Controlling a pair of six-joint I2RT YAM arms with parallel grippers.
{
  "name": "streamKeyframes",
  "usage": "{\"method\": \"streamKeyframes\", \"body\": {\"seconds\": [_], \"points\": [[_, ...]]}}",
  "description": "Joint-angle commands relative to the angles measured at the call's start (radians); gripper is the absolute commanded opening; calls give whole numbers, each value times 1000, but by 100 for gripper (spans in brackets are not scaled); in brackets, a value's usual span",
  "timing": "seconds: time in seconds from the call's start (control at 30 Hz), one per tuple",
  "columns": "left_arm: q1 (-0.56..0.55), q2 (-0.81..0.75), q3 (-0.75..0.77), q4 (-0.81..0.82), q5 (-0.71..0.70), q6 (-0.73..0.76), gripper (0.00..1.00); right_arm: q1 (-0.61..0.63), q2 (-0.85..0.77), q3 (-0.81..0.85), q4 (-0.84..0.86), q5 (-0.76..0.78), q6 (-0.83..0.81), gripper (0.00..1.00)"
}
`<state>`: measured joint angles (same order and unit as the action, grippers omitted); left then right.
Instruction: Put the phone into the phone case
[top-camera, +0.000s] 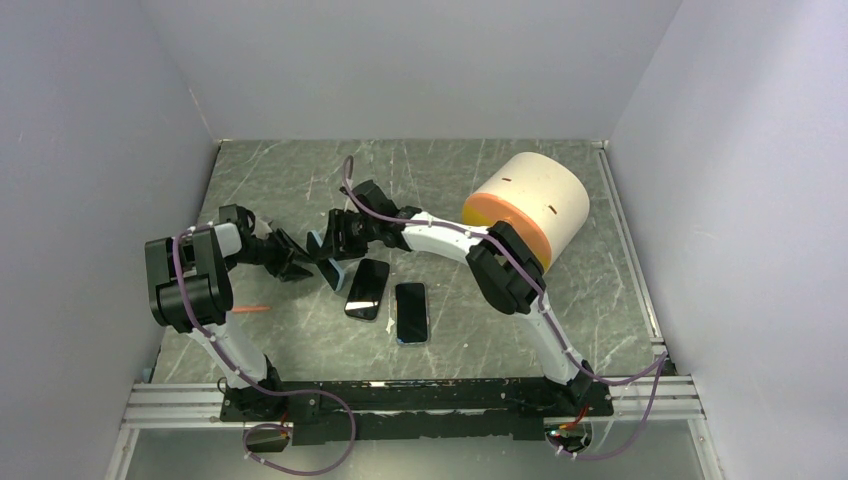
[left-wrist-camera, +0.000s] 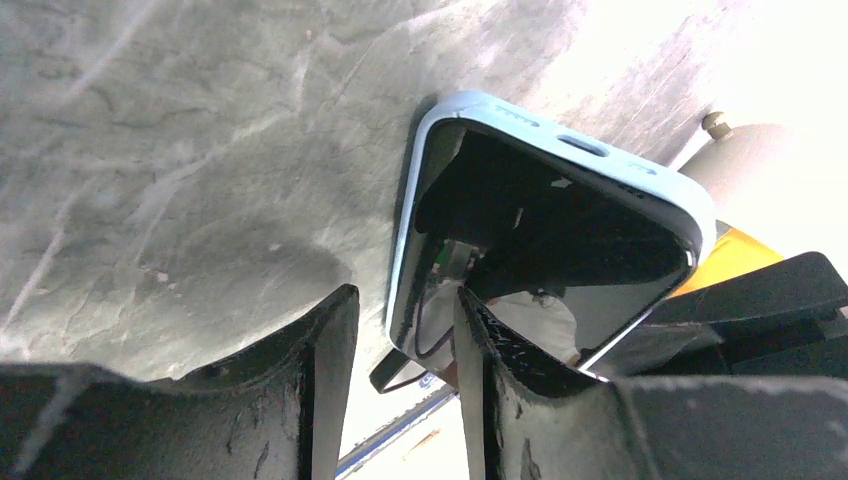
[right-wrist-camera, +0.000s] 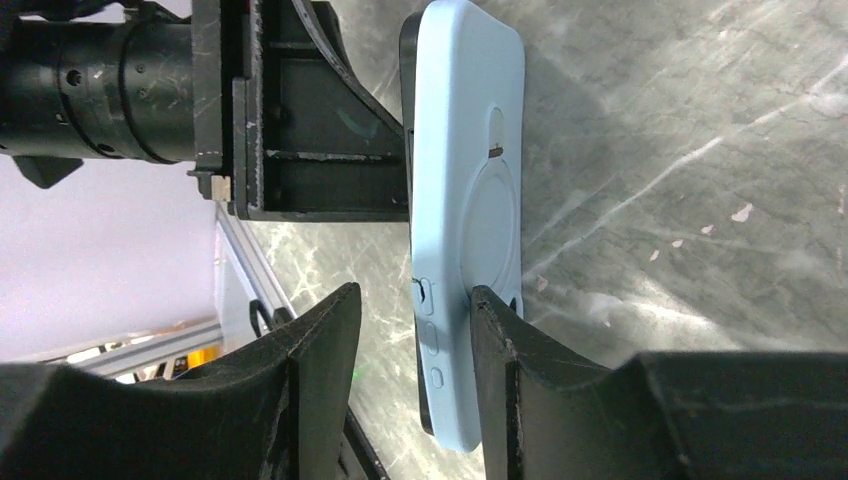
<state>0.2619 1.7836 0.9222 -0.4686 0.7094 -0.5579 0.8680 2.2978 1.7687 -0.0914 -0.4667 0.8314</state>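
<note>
A light blue phone case (top-camera: 333, 262) stands on edge on the table between my two grippers. A black phone shows inside it, its glossy screen (left-wrist-camera: 560, 230) facing my left gripper. My left gripper (top-camera: 300, 262) is open; its right finger (left-wrist-camera: 490, 380) rests against the screen and the case's corner (left-wrist-camera: 402, 320) lies in the gap. My right gripper (top-camera: 335, 240) is open around the case's back (right-wrist-camera: 470, 200); its right finger (right-wrist-camera: 500, 360) touches the back and its left finger (right-wrist-camera: 320, 370) stands apart. A left-gripper finger (right-wrist-camera: 320, 120) presses the screen side.
A bare black phone (top-camera: 367, 288) and a phone in a blue case (top-camera: 411, 311) lie flat just right of the grippers. A large cream and orange cylinder (top-camera: 525, 210) lies at the back right. A thin orange stick (top-camera: 252, 309) lies near the left arm. Grey walls surround the table.
</note>
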Motion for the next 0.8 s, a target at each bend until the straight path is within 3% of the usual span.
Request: {"method": "streamKeyframes", "body": {"seconds": [0.0,0.37,0.53,0.77], "points": [[-15,-13,51,26,35,-18,45,26,-41,70,-54,15,-57,47],[-27,-1,46,38,26,-26,45,40,-22,115,-147,62,-125,39],[-28,3,40,45,22,-25,45,42,-21,130,-174,80,-142,27],[-32,12,38,47,22,-24,45,46,-11,154,-220,122,-167,0]]}}
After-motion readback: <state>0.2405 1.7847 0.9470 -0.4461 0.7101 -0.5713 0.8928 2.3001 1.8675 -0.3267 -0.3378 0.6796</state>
